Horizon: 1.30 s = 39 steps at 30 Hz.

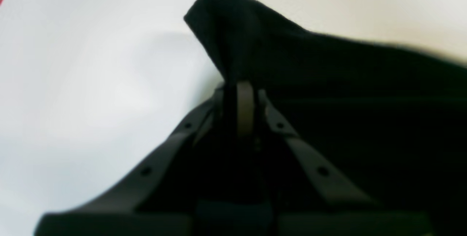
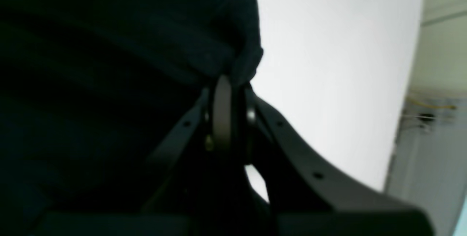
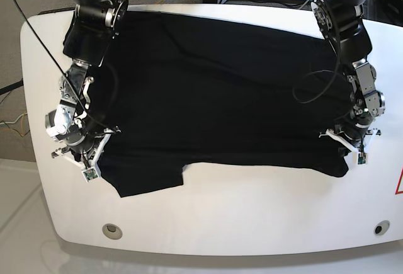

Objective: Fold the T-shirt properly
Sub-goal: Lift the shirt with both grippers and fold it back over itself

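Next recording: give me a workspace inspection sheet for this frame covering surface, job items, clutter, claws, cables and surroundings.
Surface: white table, rounded corners, two small round fittings near the front edge, a red mark at its edge.
Job's things: black T-shirt spread wide across the table, front hem uneven.
Clutter: nothing seen.
Claws: left claw shut on a pinched peak of shirt; right claw shut on the shirt's opposite edge.
Cables: black cables loop along both arms over the cloth.
Surroundings: floor and equipment beyond the far edge, indistinct.
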Available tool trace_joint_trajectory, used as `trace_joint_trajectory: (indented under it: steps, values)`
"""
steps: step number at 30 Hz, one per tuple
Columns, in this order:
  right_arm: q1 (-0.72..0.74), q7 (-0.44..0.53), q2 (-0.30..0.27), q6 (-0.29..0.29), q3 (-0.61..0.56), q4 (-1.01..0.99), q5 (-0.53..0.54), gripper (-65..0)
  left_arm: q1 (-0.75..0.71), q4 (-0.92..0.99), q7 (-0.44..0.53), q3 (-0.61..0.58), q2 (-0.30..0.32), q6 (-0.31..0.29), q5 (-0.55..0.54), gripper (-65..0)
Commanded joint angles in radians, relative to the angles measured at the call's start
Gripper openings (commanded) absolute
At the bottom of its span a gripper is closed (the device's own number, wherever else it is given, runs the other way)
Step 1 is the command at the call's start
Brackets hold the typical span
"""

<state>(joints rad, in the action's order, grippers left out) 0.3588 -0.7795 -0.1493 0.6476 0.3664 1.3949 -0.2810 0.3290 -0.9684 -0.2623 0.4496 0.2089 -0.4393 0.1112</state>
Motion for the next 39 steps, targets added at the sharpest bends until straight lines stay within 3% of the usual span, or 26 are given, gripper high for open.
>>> trace_joint_trajectory:
  steps: [1, 7, 17, 24, 31, 39]
  values:
    - [0.009, -0.016, -0.020, -0.015, 0.004, 0.067, -0.010, -63.7, 0.028, -0.024, 0.011, 0.002, 0.024, 0.013, -0.005, -62.4]
    - [-0.027, -0.071, -0.020, -0.015, 0.003, 0.166, -0.010, -63.7, 0.029, -0.079, -0.059, 0.004, 0.063, 0.013, -0.005, -62.4]
    - [-0.068, -0.166, -0.022, 0.031, 0.003, 0.297, -0.011, -63.6, -0.015, -0.324, -0.214, -0.002, 0.063, 0.013, -0.005, -62.1]
    - [-0.083, -0.260, -0.032, 0.033, 0.003, 0.386, -0.013, -63.6, -0.023, -0.484, -0.331, -0.004, 0.063, 0.012, -0.003, -62.0]
    - [-0.151, -0.269, -0.039, 0.033, 0.003, 0.470, -0.011, -63.6, -0.049, -0.577, -0.440, -0.004, 0.067, 0.012, -0.005, -62.0]
    - [-0.246, -0.271, -0.039, 0.033, 0.003, 0.539, -0.011, -63.6, -0.113, -0.643, -0.460, -0.004, 0.067, 0.012, -0.001, -62.0]
